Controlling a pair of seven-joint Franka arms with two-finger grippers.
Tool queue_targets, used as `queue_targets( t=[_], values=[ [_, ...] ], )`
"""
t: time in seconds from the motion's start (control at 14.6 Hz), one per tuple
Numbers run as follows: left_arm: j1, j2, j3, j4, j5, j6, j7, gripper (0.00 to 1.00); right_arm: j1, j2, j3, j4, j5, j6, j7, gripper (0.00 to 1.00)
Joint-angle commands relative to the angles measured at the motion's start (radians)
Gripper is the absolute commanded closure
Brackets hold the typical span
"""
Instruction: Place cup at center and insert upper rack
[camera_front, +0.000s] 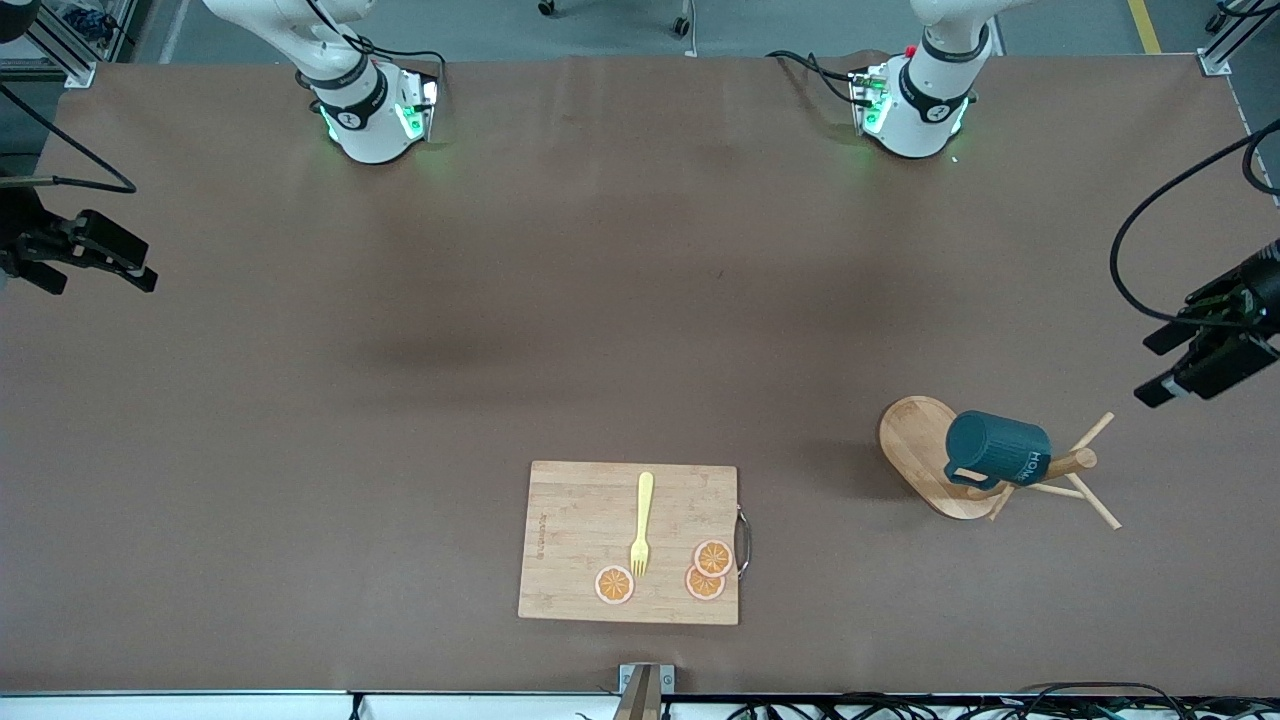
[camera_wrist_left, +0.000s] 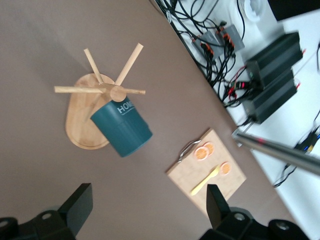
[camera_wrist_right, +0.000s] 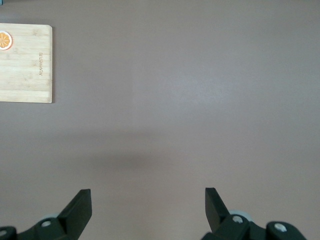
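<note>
The dark teal cup (camera_front: 995, 450) with white lettering hangs tilted on the upper rack (camera_front: 915, 445), a light wooden mug tree with an oval base. It stands toward the left arm's end of the table. The left wrist view shows the cup (camera_wrist_left: 122, 130) against the post, over the rack's base (camera_wrist_left: 82, 125), with thin pegs spreading from the top. My left gripper (camera_front: 1160, 365) is up in the air beside the rack toward the table's end, open and empty (camera_wrist_left: 148, 205). My right gripper (camera_front: 108, 288) waits open over the right arm's end of the table, holding nothing (camera_wrist_right: 148, 205).
A rectangular wooden cutting board (camera_front: 570, 540) lies near the table's front edge, about midway along it. It carries a yellow fork (camera_front: 641, 525) and three orange slices (camera_front: 712, 558). Cables and black boxes (camera_wrist_left: 272, 75) sit off the table's front edge.
</note>
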Motion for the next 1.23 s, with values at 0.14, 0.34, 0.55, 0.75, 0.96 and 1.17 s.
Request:
queue_targets(
  t=[0.14,0.34,0.55,0.75,0.96,1.17],
  values=[
    [0.009,-0.069,0.002,-0.020,0.094,-0.095,0.280,0.00,-0.001,-0.013,0.004,-0.012,-0.013,-0.006,0.003,0.00],
    [0.001,-0.098,-0.019,-0.018,0.196,-0.150,0.432,0.00,0.000,-0.013,0.002,-0.012,-0.013,-0.004,0.003,0.00],
    [0.001,-0.099,-0.053,-0.020,0.209,-0.195,0.460,0.00,-0.003,-0.013,0.002,-0.012,-0.013,-0.006,0.003,0.00],
    [0.000,-0.095,-0.064,-0.026,0.246,-0.193,0.554,0.00,-0.004,-0.012,0.002,-0.012,-0.013,-0.003,0.003,0.00],
    [0.000,-0.095,-0.064,-0.027,0.246,-0.193,0.598,0.00,-0.001,-0.012,0.002,-0.012,-0.013,-0.003,0.003,0.00],
    [-0.054,-0.095,-0.056,-0.026,0.259,-0.193,0.596,0.00,-0.001,-0.012,0.002,-0.012,-0.013,0.002,0.003,0.00]
  ],
)
